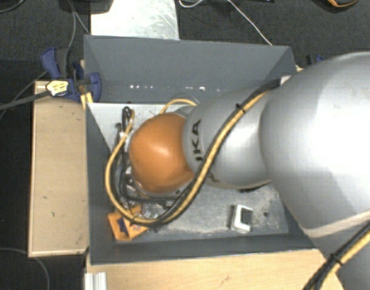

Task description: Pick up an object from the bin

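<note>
**Sam:** What is in the bin [191,71]?

**Mia:** Not much. A small white and grey block [240,217] lies on the floor of the bin. It is close to the near wall, a bit right of the middle, all by itself.

**Sam:** Anything else in there?

**Mia:** Yes. In the near left corner there is a little orange and yellow thing [121,227]. It sits right by the near wall. I can't tell what it is.

**Sam:** Where is the arm [306,150]?

**Mia:** It is big and silver. It comes in from the right and goes down into the left half of the bin. At its end is a round orange cover [158,153]. A yellow cable [218,141] runs along the arm and loops around the cover.

**Sam:** And the gripper [141,205]?

**Mia:** A bit of it pokes out under the cover, low in the bin, near the left wall. It is just beside the orange and yellow thing, on that thing's far side. The block is well apart from it, off to the right.

**Sam:** Is it holding something?

**Mia:** I can't tell. The cover hides most of it, so I can't see if it is clenched or loose, or if it has anything in it.
</note>
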`<state>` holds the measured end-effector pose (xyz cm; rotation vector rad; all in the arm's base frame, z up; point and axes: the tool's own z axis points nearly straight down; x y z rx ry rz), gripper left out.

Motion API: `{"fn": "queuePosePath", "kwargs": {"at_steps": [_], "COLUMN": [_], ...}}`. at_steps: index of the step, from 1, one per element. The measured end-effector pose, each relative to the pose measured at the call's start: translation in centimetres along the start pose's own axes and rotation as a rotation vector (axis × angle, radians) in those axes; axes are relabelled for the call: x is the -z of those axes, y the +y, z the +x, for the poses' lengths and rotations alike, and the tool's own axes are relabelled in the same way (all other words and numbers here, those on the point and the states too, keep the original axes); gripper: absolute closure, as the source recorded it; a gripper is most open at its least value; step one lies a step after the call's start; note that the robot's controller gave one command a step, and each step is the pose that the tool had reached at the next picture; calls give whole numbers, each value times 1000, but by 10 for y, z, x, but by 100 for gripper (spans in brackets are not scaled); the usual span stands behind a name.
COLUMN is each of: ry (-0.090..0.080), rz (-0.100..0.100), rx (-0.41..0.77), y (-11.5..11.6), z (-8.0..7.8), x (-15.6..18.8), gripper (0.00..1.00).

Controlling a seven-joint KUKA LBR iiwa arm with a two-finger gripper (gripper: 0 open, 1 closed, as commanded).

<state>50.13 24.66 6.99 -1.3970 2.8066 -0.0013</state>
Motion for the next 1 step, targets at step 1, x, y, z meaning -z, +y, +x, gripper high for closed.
{"fn": "queuePosePath", "kwargs": {"at_steps": [1], "ry": [1], "rz": [0], "rx": [-3], "y": [0], "z": [0], "x": [0], "gripper": [100]}}
